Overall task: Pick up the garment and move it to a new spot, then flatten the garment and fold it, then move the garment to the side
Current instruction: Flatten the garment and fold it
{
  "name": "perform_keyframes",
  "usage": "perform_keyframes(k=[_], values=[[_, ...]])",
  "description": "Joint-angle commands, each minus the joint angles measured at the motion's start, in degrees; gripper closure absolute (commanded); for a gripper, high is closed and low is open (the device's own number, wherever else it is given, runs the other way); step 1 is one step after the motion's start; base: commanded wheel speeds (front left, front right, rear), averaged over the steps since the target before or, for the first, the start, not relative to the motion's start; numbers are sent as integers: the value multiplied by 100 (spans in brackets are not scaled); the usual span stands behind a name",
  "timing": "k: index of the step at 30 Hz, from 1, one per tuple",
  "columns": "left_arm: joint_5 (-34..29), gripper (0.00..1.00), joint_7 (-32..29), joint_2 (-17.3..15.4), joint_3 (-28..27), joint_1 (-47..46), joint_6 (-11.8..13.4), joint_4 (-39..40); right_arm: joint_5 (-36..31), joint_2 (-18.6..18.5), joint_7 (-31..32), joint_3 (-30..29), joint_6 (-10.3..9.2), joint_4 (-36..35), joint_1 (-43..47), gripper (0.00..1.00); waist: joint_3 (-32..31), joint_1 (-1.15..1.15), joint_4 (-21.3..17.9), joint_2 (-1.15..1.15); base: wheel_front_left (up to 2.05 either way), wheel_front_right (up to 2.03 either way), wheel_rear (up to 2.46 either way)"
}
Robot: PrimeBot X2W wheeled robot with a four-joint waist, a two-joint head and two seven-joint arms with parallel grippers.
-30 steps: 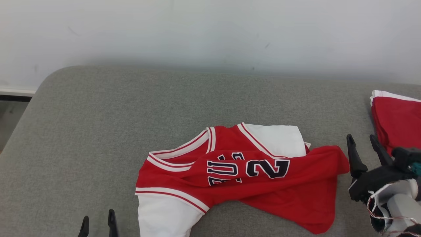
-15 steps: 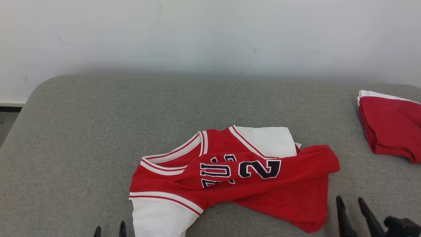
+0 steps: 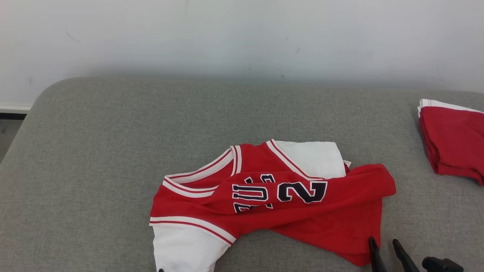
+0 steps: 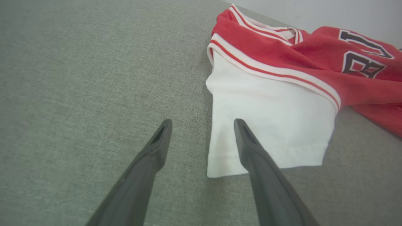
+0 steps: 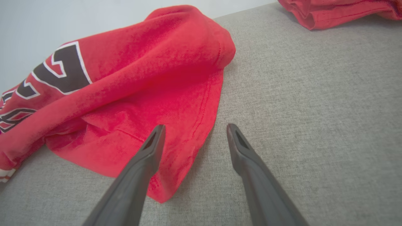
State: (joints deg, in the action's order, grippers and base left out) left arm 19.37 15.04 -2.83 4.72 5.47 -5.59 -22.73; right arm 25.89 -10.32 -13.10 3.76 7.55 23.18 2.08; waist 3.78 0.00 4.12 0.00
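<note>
A red jersey [image 3: 287,211] with white sleeves is seen lying crumpled low in the centre of the head view, on a grey cushioned surface [image 3: 113,151] backed by a pale wall [image 3: 242,34]. Its body is doubled over itself, so the dark lettering and the numeral are only partly readable. The near white sleeve [image 3: 185,249] is cut off by the bottom edge. At the right edge a second red garment [image 3: 453,143], folded, is cut off by the frame and lies well apart from the jersey.

At the lower right of the head view only the two dark finger ends and a dark part of the body of the right claw [image 3: 383,243] are visible, just beside the jersey's lower red hem. In the right wrist view this claw [image 5: 195,127] is shown spread and empty. The finger on the frame's left is over the red hem and the other is over bare grey cloth.

In the left wrist view the left claw [image 4: 203,123] is likewise shown spread, with nothing held. One finger [image 4: 267,175] overlaps the sleeve's corner and the other is over the surface. Contact with the fabric cannot be judged for either claw.
</note>
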Motion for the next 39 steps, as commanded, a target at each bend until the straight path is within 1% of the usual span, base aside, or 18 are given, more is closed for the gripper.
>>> perform_keyframes(k=[1, 5, 9, 19, 20, 21, 22, 23, 24, 25, 26, 28, 31, 33, 34, 36, 39], values=[[29, 0, 15, -12, 10, -91, -41, -58, -21, 20, 30, -1, -14, 56, -87, 0, 10, 0, 2, 0, 0, 0, 0], [52, 0, 15, -7, 205, -149, -93, -301, -38, 66, 53, 80, -14, 188, -219, 0, 32, 0, -12, 0, 0, 0, 0], [140, 0, 15, -11, 274, -206, -128, -464, 23, 90, 38, 159, -14, 321, -317, 0, 42, 0, -1, 0, 0, 0, 0], [387, 0, 15, -12, 405, -352, -136, -890, 98, 160, 25, 215, -14, 613, -192, 0, -33, 0, 38, 0, 0, 0, 0], [430, 0, 15, -12, 422, -364, -140, -952, 108, 167, 49, 230, -14, 627, -183, 10, -38, 0, 31, 0, 0, 0, 0], [484, 0, 14, -12, 446, -373, -147, -1023, 111, 169, 75, 242, -14, 640, -184, 36, -44, 0, 26, 0, 0, 0, 0], [543, 0, 14, -12, 475, -407, -155, -1097, 127, 165, 80, 252, -14, 645, -196, 75, -50, 0, 25, 0, 0, 0, 0], [605, 0, 14, -11, 525, -459, -164, -1176, 129, 154, 73, 262, -14, 629, -202, 100, -59, 0, 25, 0, 0, 0, 0], [662, 26, 13, -11, 558, -505, -172, -1246, 123, 147, 47, 257, -14, 606, -189, 100, -68, 0, 24, 0, 0, 0, 0], [736, 87, 13, -10, 592, -556, -180, -1292, 106, 140, 21, 230, -14, 586, -168, 100, -75, 0, 20, 0, 0, 0, 0], [783, 100, 13, -4, 629, -594, -189, -1336, 85, 134, -3, 221, -14, 567, -145, 100, -81, 0, 14, 0, 0, 0, 0], [834, 100, 10, 11, 725, -639, -199, -1421, 53, 114, -16, 208, -14, 507, -116, 100, -94, 0, -4, 0, 0, 0, 0], [1024, 100, 12, -6, 624, -595, -189, -1217, 15, 54, -68, 181, -14, 369, -70, 100, -102, 0, -48, 0, 0, 0, 0], [955, 100, 14, -11, 467, -449, -191, -897, 33, -1, -97, 181, -14, 189, -6, 100, -97, 0, -60, 0, 0, 0, 0], [955, 100, 14, -11, 467, -449, -191, -897, 33, -1, -97, 181, -14, 189, -6, 100, -97, 0, -60, 0, 0, 0, 0], [1064, 100, 15, -14, 276, -238, -192, -522, 113, -83, -120, 159, -14, -96, 112, 100, -91, 0, -45, 0, 0, 0, 0], [914, 100, 14, -6, 116, -16, -193, 36, 145, -238, -148, 46, -14, -505, 368, 100, -85, 0, -15, 0, 0, 0, 0]])
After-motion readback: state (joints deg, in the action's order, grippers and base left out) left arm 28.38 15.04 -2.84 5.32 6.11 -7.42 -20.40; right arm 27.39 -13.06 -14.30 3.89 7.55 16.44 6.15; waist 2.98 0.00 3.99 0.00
